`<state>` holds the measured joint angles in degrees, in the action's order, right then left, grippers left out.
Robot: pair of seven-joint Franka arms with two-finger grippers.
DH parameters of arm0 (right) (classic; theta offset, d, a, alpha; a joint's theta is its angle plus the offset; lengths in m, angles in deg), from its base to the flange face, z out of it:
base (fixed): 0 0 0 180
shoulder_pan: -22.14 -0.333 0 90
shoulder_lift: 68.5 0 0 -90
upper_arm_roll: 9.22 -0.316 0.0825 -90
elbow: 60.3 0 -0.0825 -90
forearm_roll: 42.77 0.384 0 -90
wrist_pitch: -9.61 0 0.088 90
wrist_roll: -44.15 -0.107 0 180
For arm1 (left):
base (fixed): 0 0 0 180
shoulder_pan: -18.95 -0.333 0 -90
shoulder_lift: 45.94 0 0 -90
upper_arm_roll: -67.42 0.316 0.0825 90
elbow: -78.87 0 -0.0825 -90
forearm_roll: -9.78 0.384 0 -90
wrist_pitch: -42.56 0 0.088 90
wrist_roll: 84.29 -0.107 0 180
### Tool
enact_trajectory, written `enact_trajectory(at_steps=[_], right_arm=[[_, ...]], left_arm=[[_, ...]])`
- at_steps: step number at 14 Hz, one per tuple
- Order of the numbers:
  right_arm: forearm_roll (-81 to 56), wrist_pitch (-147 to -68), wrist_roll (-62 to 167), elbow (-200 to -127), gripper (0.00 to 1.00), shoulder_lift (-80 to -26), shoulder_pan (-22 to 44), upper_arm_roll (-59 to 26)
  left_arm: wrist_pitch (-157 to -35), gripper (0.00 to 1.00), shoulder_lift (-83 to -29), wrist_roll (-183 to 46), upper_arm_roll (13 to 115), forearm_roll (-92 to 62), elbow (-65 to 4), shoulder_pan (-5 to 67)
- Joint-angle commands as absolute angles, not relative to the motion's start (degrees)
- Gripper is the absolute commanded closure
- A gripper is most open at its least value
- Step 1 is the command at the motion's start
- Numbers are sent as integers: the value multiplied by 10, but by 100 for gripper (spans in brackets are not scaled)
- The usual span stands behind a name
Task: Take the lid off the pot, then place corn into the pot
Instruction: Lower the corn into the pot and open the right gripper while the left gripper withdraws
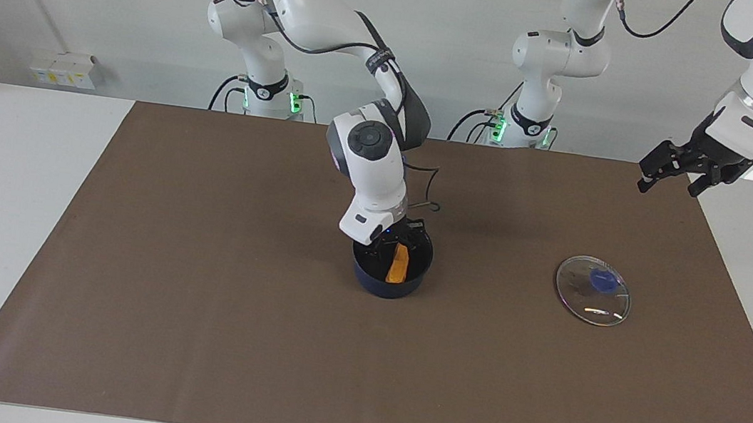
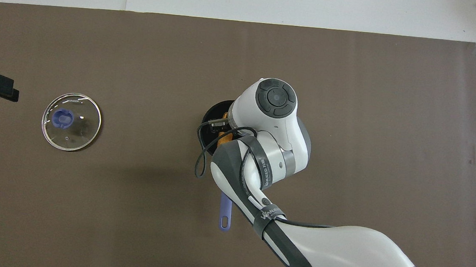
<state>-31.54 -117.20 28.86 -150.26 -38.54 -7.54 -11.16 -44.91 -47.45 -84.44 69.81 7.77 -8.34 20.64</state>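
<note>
In the pot [image 1: 388,279] lies the corn [image 1: 399,264], lid [image 1: 593,290] off.

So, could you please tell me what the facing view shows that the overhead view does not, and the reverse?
Only the facing view clearly shows the corn leaning inside the pot below the right hand, and the whole left hand, open and raised near the left arm's end of the table. Only the overhead view shows the pot's handle pointing toward the robots. Both show the lid flat on the brown mat, apart from the pot.
</note>
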Motion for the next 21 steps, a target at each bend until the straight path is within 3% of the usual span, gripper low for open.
enact_trajectory(at_steps=[1, 2, 3, 4, 13, 21], right_arm=[[-301, -1175, 284, -1494, 31, -391, -70, -117], [-302, -1171, 283, -1492, 31, -392, -69, -117], [-301, -1156, 282, -1491, 20, -398, -65, -116], [-300, -1136, 283, -1486, 0, -407, -65, -114], [-318, -1032, 279, -1477, 0, -519, -22, -104], [-326, -911, 277, -1477, 0, -630, 90, -103]], left_arm=[[-447, 0, -460, -844, 694, 76, -100, 205], [-444, 0, -460, -842, 694, 75, -99, 208], [-444, 0, -460, -841, 694, 75, -99, 207], [-446, 0, -461, -843, 692, 72, -98, 208], [-444, 0, -462, -842, 695, 73, -96, 204], [-444, 0, -461, -841, 695, 73, -96, 204]])
